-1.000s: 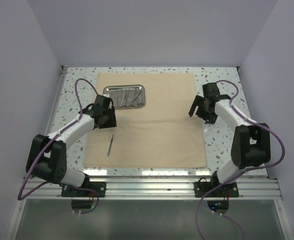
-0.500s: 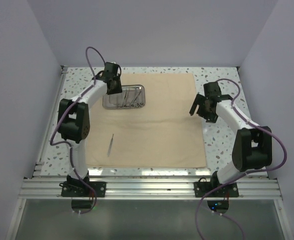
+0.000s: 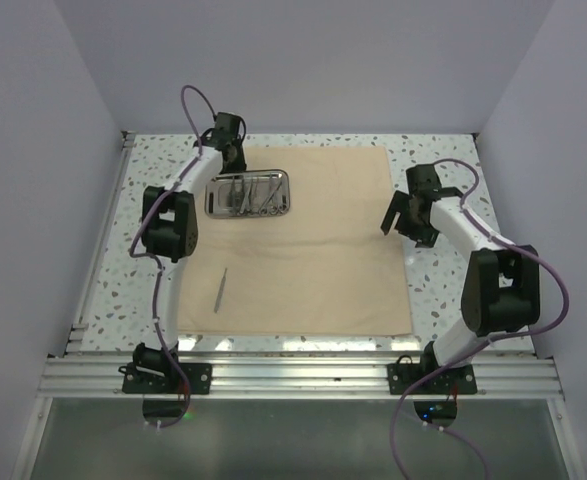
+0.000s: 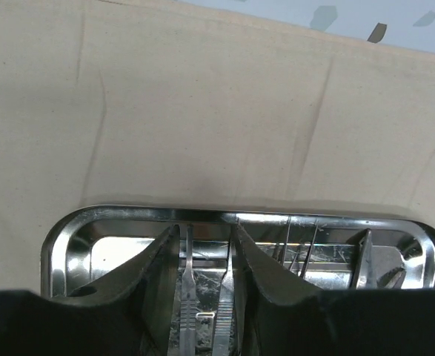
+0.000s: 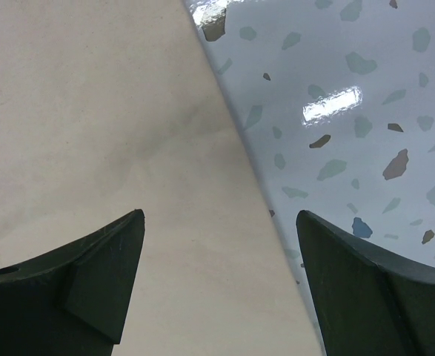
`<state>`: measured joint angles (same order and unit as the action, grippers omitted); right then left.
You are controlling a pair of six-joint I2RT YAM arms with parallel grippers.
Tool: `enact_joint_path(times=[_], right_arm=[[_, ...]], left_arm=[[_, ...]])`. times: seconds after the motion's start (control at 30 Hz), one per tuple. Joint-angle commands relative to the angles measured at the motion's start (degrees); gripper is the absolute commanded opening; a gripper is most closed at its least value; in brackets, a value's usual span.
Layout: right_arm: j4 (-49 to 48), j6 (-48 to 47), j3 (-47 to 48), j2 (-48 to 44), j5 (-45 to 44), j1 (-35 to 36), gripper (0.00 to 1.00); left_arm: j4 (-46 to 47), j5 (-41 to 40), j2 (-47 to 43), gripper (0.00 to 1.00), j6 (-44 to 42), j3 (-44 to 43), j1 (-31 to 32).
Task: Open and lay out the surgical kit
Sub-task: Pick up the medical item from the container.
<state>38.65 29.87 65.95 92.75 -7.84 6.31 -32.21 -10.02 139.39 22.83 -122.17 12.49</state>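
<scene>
Well, the cloth point(image 3: 303, 250) lies open and flat on the speckled table point(image 3: 128, 260). It is a tan weave, matte, with faint fold creases running across it. The tray point(image 3: 289, 195) sits on its far left part: a small rectangle of polished steel with rounded corners and a raised rim that throws back the light. Thin silver instruments point(image 3: 258, 195) lie crosswise inside it, too fine for me to tell apart from above. A lone tool point(image 3: 220, 289), slim and straight, lies on the cloth nearer the arms, well apart from the tray.

My left claw point(image 4: 207, 228) is down in the tray's left end. Its dark fingers point(image 4: 154, 274) stand partly apart astride two narrow steel strips point(image 4: 187, 297), and I cannot tell whether they pinch them. My right claw point(image 5: 219, 215) hangs over the cloth's right edge with its jaws spread wide and nothing between them, cloth under one finger and glossy table under the other.
</scene>
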Motion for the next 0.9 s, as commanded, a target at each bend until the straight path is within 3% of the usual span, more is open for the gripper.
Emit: enact_joint_path(times=[0.0,0.63,0.87], right_arm=[[0.6,-0.4,3.0,1.1,-1.2,-0.2,0.88],[1.1,-0.8,7.9,7.4,-0.5,-0.2,0.87],[0.8,-0.9,8.1,8.0,-0.6,-0.5,0.87]], left_arm=[[-0.1,-0.4,0.5,0.37,-1.7,-2.3,-1.6],[1.0,2.9,3.9,0.31,-3.3,0.9,-1.9],[-3.2,0.2,5.5,0.19,-4.9,0.6,-1.7]])
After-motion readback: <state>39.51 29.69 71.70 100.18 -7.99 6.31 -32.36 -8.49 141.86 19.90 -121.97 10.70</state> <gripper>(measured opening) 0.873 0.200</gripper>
